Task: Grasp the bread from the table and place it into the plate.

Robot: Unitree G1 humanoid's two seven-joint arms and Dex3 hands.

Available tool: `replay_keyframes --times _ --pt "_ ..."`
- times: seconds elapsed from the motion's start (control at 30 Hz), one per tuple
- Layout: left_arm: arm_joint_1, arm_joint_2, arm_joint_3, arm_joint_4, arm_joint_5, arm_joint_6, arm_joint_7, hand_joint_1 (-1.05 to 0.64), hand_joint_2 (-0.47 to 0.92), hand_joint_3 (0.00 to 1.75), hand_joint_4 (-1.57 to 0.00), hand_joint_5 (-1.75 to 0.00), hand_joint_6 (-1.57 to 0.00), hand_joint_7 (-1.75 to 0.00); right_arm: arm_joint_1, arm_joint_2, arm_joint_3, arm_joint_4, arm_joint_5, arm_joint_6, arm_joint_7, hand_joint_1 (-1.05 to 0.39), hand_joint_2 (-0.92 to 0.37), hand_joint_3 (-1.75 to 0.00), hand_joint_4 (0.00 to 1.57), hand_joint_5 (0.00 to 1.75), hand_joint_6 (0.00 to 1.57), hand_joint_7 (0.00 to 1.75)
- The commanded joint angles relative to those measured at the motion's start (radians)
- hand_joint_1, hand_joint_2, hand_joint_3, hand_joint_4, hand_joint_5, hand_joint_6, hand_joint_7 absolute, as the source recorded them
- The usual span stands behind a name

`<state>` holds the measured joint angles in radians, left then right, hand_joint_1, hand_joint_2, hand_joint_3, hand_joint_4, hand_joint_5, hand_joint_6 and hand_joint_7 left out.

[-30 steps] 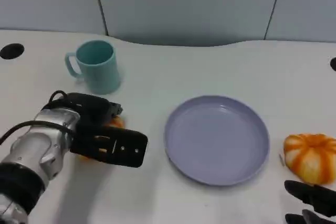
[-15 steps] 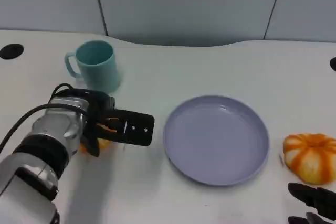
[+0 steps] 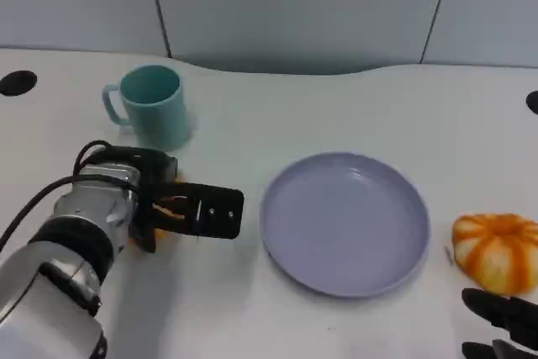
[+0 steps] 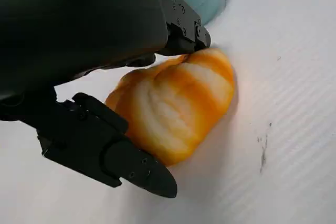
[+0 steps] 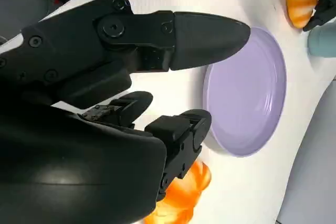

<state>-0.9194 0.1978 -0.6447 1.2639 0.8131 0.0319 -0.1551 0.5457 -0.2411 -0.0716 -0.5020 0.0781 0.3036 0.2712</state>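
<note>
White surface [image 3: 252,308] under rig; left hand [image 3: 181,208] open around bread [image 4: 176,111], fingers either side; right hand [image 3: 504,325] idle, state unclear; loose grip could drop bread short of plate [image 3: 345,223]

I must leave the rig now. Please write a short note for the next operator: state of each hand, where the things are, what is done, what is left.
Left hand: fingers open around the bread, which seems to lie on the table near the teal cup.
Right hand: open, holds nothing, beside a second bread.
Plate: nothing in it.
Done: left hand placed at the bread.
Left: grasp and lift the bread, carry it to the plate, release.
</note>
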Motion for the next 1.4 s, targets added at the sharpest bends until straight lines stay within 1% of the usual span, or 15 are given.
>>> replay_keyframes --times 0.03,0.2,0.3,0.4,0.5,0.57,0.67,0.73,0.77,0.93,1.0,1.03,1.1,1.3,1.4 --pt "0.023 0.007 0.027 0.029 -0.037 -0.013 0.061 -0.37 0.78 0.01 -0.35 -0.12 -0.50 -0.11 0.004 -0.001 -0.020 -0.004 0.019 -0.004 0.001 -0.54 -0.92 -0.50 0.60 0.01 0.45 0.00" --pt "0.040 0.007 0.043 0.044 -0.060 -0.041 0.137 -0.27 0.85 0.02 -0.49 -0.24 -0.63 -0.20 0.000 0.001 -0.023 -0.006 0.022 -0.001 -0.003 -0.53 -0.92 -0.50 0.61 0.01 0.46 0.00" --pt "0.047 0.011 0.047 0.056 -0.068 -0.057 0.165 -0.22 0.91 0.02 -0.27 -1.11 -0.37 -0.87 0.000 0.002 -0.026 -0.002 0.027 -0.006 -0.001 -0.54 -0.92 -0.50 0.62 0.02 0.46 0.01" --pt "0.048 0.011 0.048 0.067 -0.072 -0.071 0.176 -0.17 0.92 0.02 -0.28 -1.52 -0.30 -1.21 0.001 0.004 -0.026 -0.002 0.027 -0.010 -0.004 -0.54 -0.92 -0.50 0.63 0.02 0.47 0.01" --pt "0.050 0.003 0.051 0.073 -0.076 -0.069 0.189 -0.16 0.92 0.02 -0.32 -1.62 -0.33 -1.31 0.003 0.007 -0.028 -0.002 0.028 -0.013 -0.004 -0.53 -0.92 -0.50 0.63 0.02 0.47 0.01" --pt "0.054 -0.008 0.055 0.077 -0.080 -0.061 0.205 -0.15 0.92 0.01 -0.41 -1.71 -0.34 -1.63 0.004 0.010 -0.029 -0.003 0.028 -0.014 -0.006 -0.53 -0.92 -0.50 0.64 0.02 0.46 0.00" --pt "0.054 -0.014 0.058 0.083 -0.082 -0.047 0.214 -0.18 0.92 0.07 -0.42 -1.55 -0.45 -1.38 0.004 0.011 -0.028 0.000 0.025 -0.020 -0.006 -0.52 -0.92 -0.49 0.64 0.02 0.46 0.00" --pt "0.052 -0.017 0.068 0.085 -0.089 -0.030 0.218 -0.21 0.92 0.10 -0.51 -1.21 -0.67 -0.83 0.003 0.012 -0.028 0.003 0.025 -0.022 -0.005 -0.52 -0.92 -0.50 0.64 0.02 0.46 0.00" --pt "0.052 -0.017 0.071 0.086 -0.090 -0.026 0.219 -0.21 0.92 0.10 -0.54 -1.15 -0.72 -0.71 0.002 0.012 -0.028 0.003 0.025 -0.022 -0.005 -0.52 -0.92 -0.50 0.63 0.02 0.46 0.00" --pt "0.055 -0.015 0.078 0.084 -0.096 -0.030 0.236 -0.22 0.92 0.11 -0.56 -1.08 -0.78 -0.57 0.002 0.013 -0.028 0.007 0.026 -0.026 -0.003 -0.52 -0.92 -0.50 0.63 0.02 0.46 0.00" --pt "0.063 -0.009 0.112 0.079 -0.128 -0.057 0.271 -0.18 0.92 0.17 -0.58 -1.14 -0.71 -0.96 0.001 0.011 -0.030 0.013 0.031 -0.032 0.002 -0.52 -0.92 -0.50 0.63 0.02 0.46 0.00" --pt "0.067 -0.008 0.124 0.078 -0.140 -0.067 0.283 -0.16 0.92 0.20 -0.55 -1.45 -0.60 -1.36 0.000 0.011 -0.030 0.016 0.033 -0.034 0.004 -0.52 -0.92 -0.50 0.63 0.01 0.46 0.00" --pt "0.069 -0.005 0.144 0.077 -0.160 -0.084 0.285 -0.15 0.92 0.24 -0.58 -1.65 -0.53 -1.63 0.001 0.012 -0.030 0.017 0.031 -0.037 0.001 -0.53 -0.92 -0.50 0.63 0.01 0.46 0.00" --pt "0.073 -0.002 0.170 0.076 -0.182 -0.114 0.297 -0.12 0.92 0.24 -0.66 -1.75 -0.52 -1.74 0.003 0.011 -0.028 0.008 0.027 -0.026 -0.006 -0.52 -0.92 -0.49 0.65 0.02 0.47 0.01" --pt "0.063 0.004 0.255 0.058 -0.270 -0.171 0.266 -0.07 0.85 0.19 -0.70 -1.75 -0.54 -1.75 0.002 0.013 -0.024 0.010 0.024 -0.028 -0.008 -0.53 -0.92 -0.49 0.64 0.02 0.46 0.00"
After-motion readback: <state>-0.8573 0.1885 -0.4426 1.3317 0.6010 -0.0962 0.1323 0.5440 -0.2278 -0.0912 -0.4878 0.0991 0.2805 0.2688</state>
